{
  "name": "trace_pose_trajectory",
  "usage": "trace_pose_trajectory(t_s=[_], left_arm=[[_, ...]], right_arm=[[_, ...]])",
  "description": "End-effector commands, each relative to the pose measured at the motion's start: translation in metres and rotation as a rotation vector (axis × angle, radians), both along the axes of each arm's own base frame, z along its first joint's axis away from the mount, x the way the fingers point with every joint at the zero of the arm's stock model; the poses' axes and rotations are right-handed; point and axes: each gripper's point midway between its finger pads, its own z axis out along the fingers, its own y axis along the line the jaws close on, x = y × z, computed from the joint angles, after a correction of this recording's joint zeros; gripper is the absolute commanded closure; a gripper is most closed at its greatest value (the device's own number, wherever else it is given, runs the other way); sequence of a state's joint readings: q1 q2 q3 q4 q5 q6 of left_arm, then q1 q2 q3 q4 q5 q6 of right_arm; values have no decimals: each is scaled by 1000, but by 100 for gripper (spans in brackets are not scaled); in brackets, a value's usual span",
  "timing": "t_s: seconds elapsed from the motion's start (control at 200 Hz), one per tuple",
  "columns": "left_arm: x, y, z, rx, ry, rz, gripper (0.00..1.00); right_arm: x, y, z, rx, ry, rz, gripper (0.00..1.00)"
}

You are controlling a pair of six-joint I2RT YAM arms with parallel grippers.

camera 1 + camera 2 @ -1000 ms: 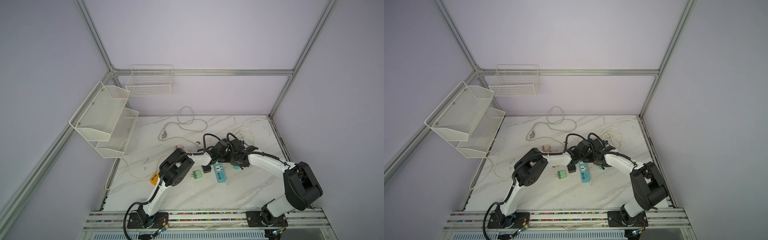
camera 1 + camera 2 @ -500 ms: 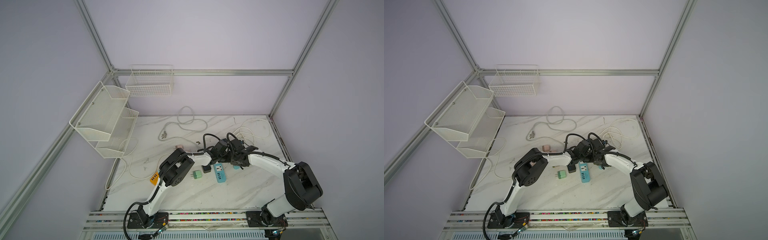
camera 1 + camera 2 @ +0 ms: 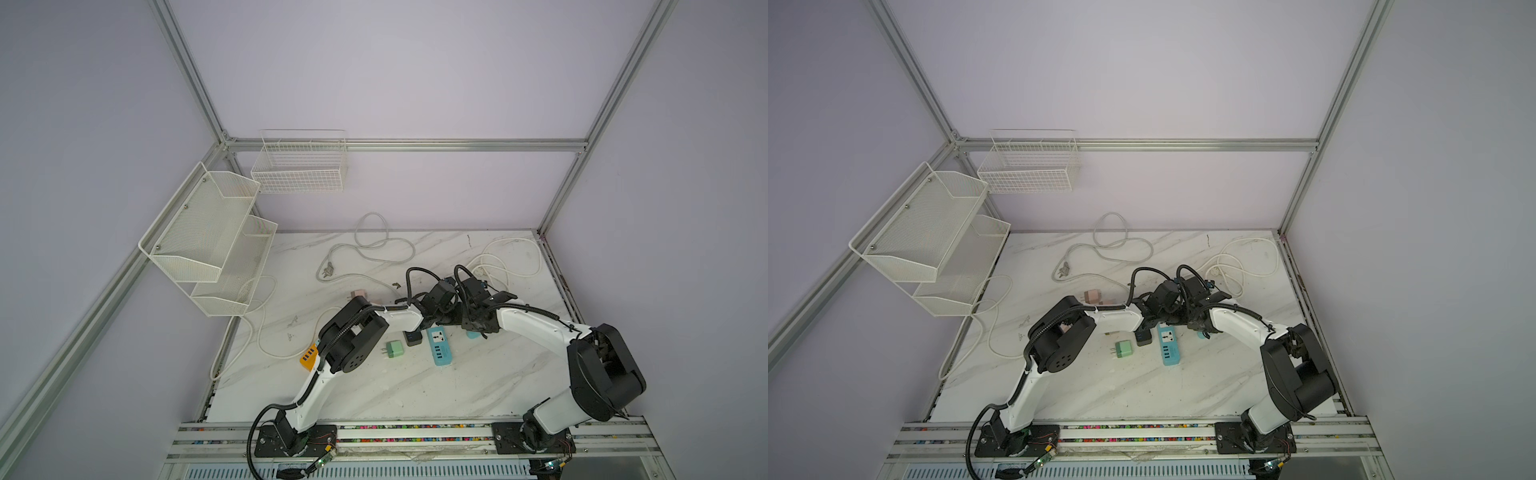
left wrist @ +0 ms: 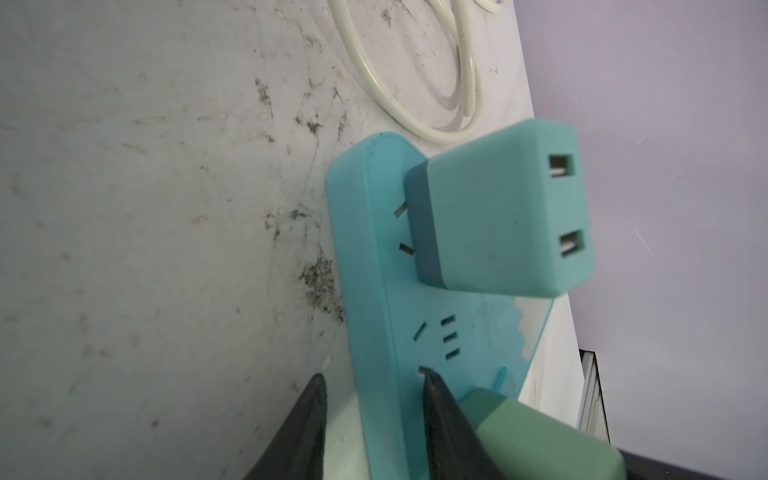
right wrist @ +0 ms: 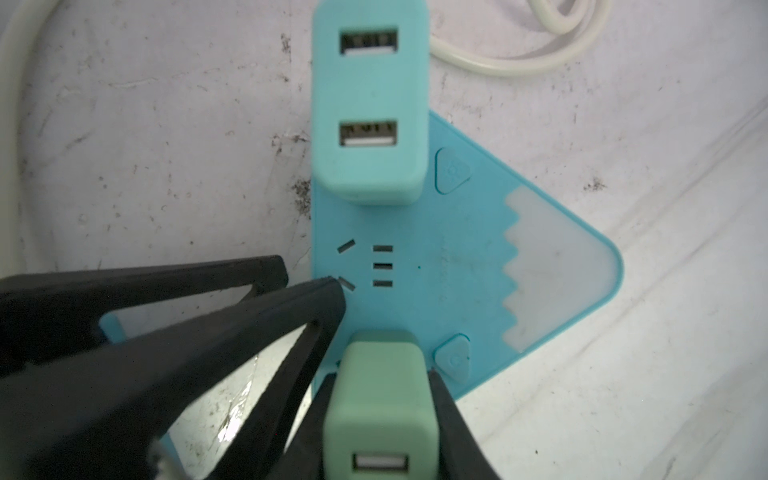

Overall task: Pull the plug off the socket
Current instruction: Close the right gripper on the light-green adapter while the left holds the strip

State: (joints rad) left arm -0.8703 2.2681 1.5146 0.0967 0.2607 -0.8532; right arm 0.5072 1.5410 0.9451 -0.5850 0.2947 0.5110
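Right claw (image 5: 380, 376) pinches green plug (image 5: 380, 415), fingers flat on both flanks. Plug stands in blue socket (image 5: 457, 266) near one corner; depth of prongs hidden. Left claw (image 4: 371, 374) nipped onto socket's edge: one finger (image 5: 307, 303) on top face beside slots, other at outer side of rim. Teal charger (image 4: 498, 216) plugged in at far end of same socket, no prongs showing. Socket lies flat on marble table (image 4: 145, 208). White cable (image 4: 374, 83) loops just beyond.
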Motion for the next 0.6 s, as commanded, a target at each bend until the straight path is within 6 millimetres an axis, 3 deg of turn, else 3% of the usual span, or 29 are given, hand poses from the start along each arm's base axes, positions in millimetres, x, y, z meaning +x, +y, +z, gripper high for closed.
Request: trace_pose_trajectory(t_s=[0.0, 0.215, 0.43, 0.595], left_arm=[[-22, 33, -79, 183, 114, 13, 63], [-23, 31, -81, 178, 118, 3, 64], [-23, 32, -76, 157, 106, 9, 68], [-27, 34, -79, 147, 112, 3, 68]], right_arm=[[18, 8, 18, 37, -75, 8, 86], [15, 0, 21, 28, -83, -11, 86], [25, 19, 22, 97, -94, 31, 94], [22, 6, 25, 48, -94, -14, 94]])
